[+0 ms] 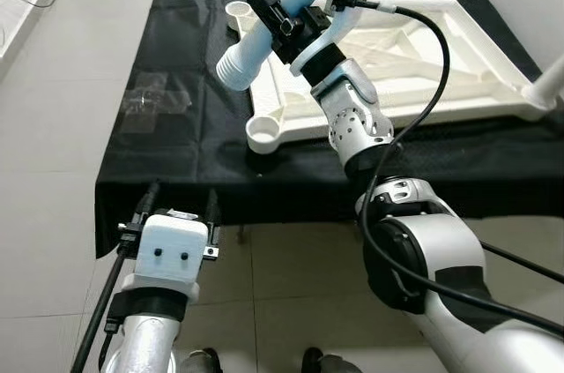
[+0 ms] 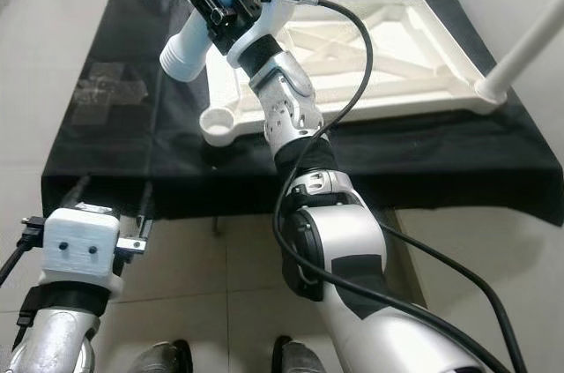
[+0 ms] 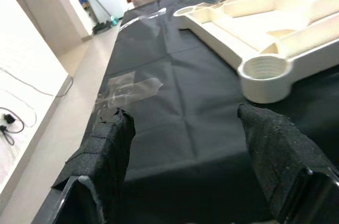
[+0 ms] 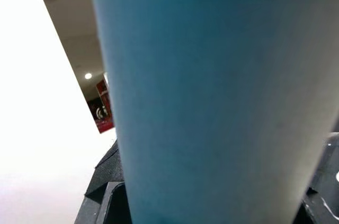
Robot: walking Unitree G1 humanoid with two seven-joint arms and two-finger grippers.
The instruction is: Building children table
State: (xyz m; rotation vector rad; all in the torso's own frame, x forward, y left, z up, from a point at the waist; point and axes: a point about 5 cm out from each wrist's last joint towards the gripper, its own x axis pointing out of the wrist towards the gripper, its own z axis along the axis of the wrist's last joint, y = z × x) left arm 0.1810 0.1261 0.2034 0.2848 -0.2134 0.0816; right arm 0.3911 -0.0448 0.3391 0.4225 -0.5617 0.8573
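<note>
Gripping blue leg [image 1: 291, 4], right jaws clamped

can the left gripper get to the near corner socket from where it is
Probably yes. The left gripper is open and empty at the cloth's near edge, with only bare black cloth between it and the socket. The leg in the right gripper hangs above, off to the side.

Blue leg's [image 1: 291, 3] top — perhaps cropped by frame
</note>
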